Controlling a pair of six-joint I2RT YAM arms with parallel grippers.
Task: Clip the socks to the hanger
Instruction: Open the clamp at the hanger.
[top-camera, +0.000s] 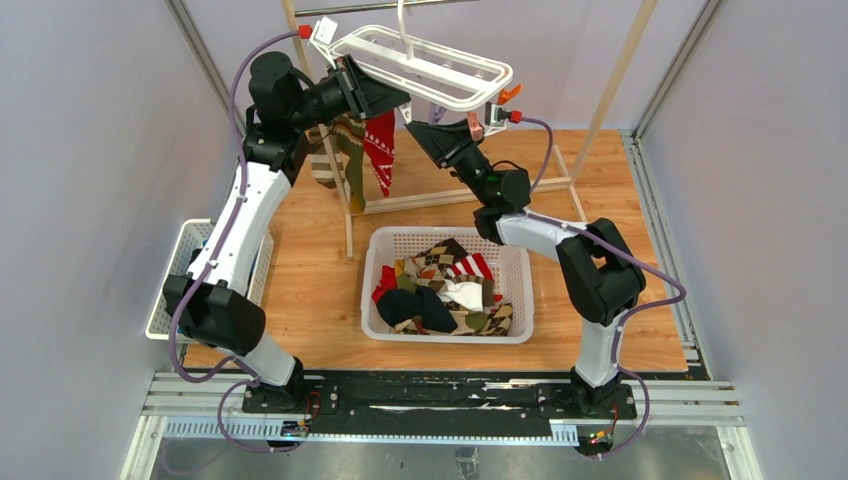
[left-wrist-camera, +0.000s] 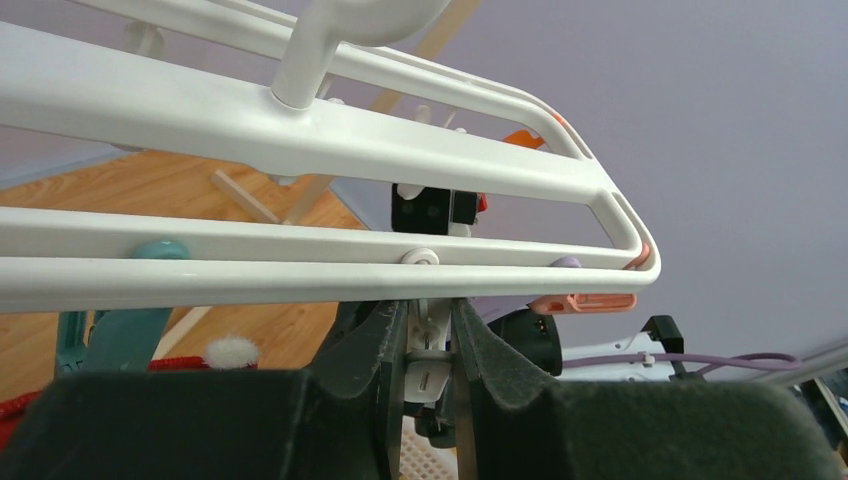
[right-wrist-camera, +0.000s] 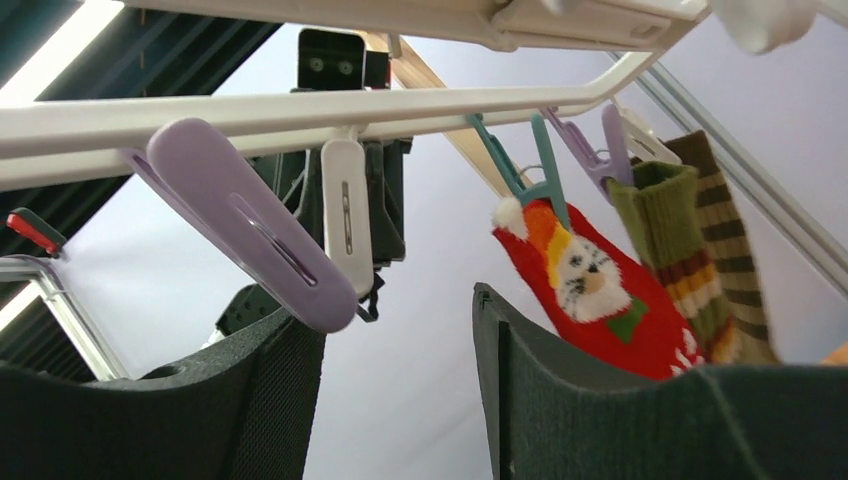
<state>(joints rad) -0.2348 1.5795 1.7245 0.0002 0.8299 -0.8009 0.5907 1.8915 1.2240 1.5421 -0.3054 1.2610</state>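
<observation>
The white hanger (top-camera: 425, 62) hangs from the rack, tilted. My left gripper (top-camera: 392, 100) reaches under its near rail (left-wrist-camera: 300, 265) and is shut on a small white clip (left-wrist-camera: 428, 365). A red sock (right-wrist-camera: 590, 290) and an olive-striped sock (right-wrist-camera: 690, 240) hang clipped from the hanger's left side (top-camera: 380, 150). My right gripper (right-wrist-camera: 400, 330) stands open just below the rail with nothing between its fingers. A purple clip (right-wrist-camera: 250, 220) hangs over its left finger, beside the white clip (right-wrist-camera: 347, 215). More socks (top-camera: 445, 290) lie in the basket.
A white basket (top-camera: 450, 338) sits mid-table below the hanger. The wooden rack's post (top-camera: 348, 200) and base bar (top-camera: 470, 195) stand behind it. A white tray (top-camera: 170, 280) lies at the left table edge. An orange clip (top-camera: 510, 95) dangles at the hanger's right end.
</observation>
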